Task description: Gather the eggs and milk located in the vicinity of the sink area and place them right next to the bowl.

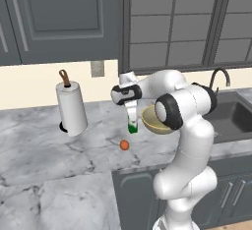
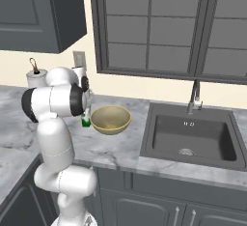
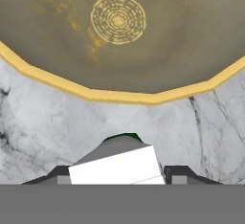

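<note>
Marble-patterned bench (image 1: 59, 160) carries everything in the left base view. The end effector (image 1: 132, 126) points down and is clenched on the milk (image 1: 132, 124), whose green lower band shows just over the bench, just beside the bowl (image 1: 153, 121). It is hard to tell whether the carton already touches the surface. One egg (image 1: 124, 145) lies near, a little toward the robot, and the paper towel roll (image 1: 71, 108) stands well apart to the left. If the carton is released while it hangs above the surface or is tilted, it probably falls over, and it could then knock the egg so that it rolls toward the bench edge.

From the right base view, the arm hides most of the milk (image 2: 86, 121); only the green bottom shows, close to the bowl (image 2: 110, 119). The sink (image 2: 193, 138) is well apart on the right. A move further toward the bowl risks pushing its rim.

Along the hand view, the white top of the milk (image 3: 117, 168) sits between the two dark fingertips (image 3: 184, 173), so the grasp looks firm. The bowl (image 3: 119, 31) rim is near ahead. When the fingers open and rise, one fingertip could drag the carton and tip it against the bowl.
</note>
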Tool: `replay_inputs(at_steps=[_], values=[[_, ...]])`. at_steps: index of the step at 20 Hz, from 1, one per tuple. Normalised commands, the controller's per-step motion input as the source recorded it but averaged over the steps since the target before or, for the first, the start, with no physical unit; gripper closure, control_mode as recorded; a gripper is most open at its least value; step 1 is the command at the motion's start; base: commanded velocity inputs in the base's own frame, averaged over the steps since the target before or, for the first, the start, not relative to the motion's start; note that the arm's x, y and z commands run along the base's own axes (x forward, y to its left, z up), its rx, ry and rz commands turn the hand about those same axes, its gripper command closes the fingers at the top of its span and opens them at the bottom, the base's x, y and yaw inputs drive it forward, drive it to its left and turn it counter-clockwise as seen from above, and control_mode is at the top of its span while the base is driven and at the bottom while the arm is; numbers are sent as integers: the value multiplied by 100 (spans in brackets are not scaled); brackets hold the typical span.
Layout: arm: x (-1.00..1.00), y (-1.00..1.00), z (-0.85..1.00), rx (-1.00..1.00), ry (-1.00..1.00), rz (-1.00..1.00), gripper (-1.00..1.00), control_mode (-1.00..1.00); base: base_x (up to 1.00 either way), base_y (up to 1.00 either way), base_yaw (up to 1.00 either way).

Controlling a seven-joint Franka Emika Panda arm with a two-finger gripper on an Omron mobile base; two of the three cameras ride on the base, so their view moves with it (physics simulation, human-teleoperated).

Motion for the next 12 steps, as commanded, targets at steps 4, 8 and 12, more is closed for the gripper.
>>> replay_inputs(at_steps=[4, 8, 12], values=[[0, -42, -20, 0, -10, -13, 100, -100, 0, 0, 0], [0, -25, -16, 0, -18, -5, 100, -100, 0, 0, 0], [0, -3, -11, 0, -13, 0, 100, -100, 0, 0, 0]])
